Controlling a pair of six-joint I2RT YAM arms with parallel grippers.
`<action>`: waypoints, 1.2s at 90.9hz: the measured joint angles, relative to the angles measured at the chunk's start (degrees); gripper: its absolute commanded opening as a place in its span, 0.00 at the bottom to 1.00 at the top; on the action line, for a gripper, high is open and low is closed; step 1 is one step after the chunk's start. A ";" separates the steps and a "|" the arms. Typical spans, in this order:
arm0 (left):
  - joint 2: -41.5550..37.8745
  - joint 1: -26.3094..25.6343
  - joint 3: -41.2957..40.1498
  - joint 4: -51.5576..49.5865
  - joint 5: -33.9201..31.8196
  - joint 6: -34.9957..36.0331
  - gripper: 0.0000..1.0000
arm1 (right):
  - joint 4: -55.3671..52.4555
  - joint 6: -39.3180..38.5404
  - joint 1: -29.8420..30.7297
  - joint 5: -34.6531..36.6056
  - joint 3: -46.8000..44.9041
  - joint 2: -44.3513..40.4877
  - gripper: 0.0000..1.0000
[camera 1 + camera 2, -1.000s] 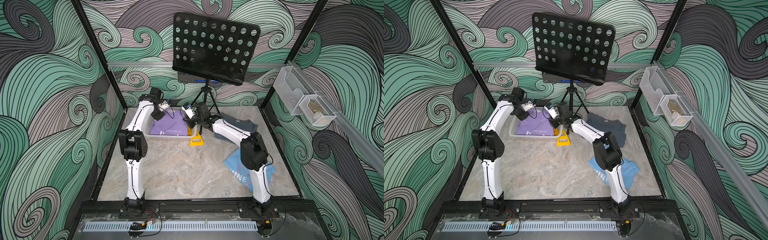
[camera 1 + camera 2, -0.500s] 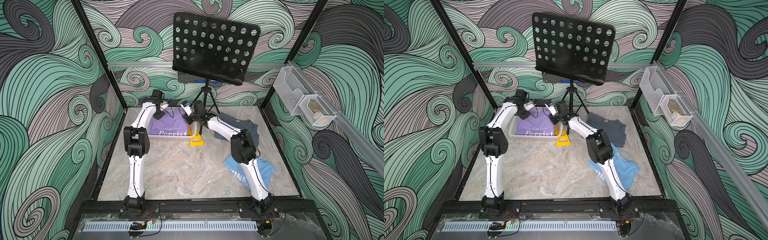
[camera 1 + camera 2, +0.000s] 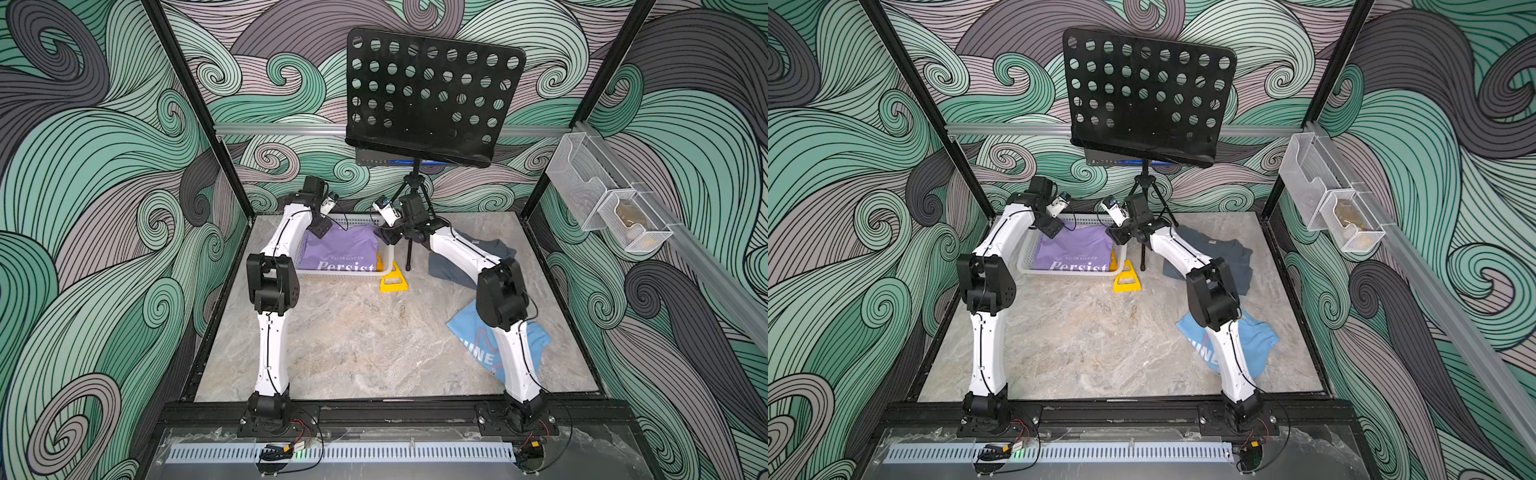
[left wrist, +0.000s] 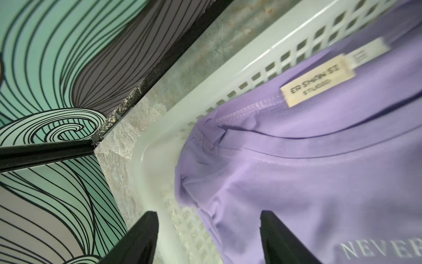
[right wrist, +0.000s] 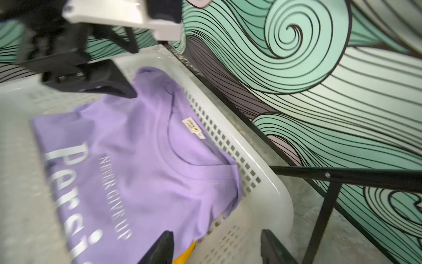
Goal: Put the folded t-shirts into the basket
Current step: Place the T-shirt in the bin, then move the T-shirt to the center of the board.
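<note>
1. The left claw (image 4: 206, 219) stands open and empty over a corner of the basket (image 4: 155, 160).
2. The right claw (image 5: 217, 237) is open too, gripping nothing.
3. The lavender t-shirt (image 3: 340, 249) lies in the basket atop the mustard t-shirt (image 5: 185, 253).
4. The grey t-shirt (image 3: 500, 252) and blue t-shirt (image 3: 538, 343) lie on the bench (image 3: 353, 332).

Left arm (image 3: 272, 345) & right arm (image 3: 515, 357), white w/ black joints, both stretched far fwd.
Each rises from its base, bends at a raised black elbow, then slopes fwd & inward. Left claw (image 3: 320, 227) tips down, jaws apart, black fingers (image 4: 146, 237) wide in its wrist view. Right claw (image 3: 384, 236) tips down facing it, jaws apart too, its fingers (image 5: 158, 249) spread. The two claws are near each other, not touching.
</note>
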 measured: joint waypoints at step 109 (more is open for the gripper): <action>-52.33 0.15 -52.89 2.89 22.23 -6.12 0.95 | -13.11 -24.11 -4.33 -0.87 -69.24 -40.46 0.72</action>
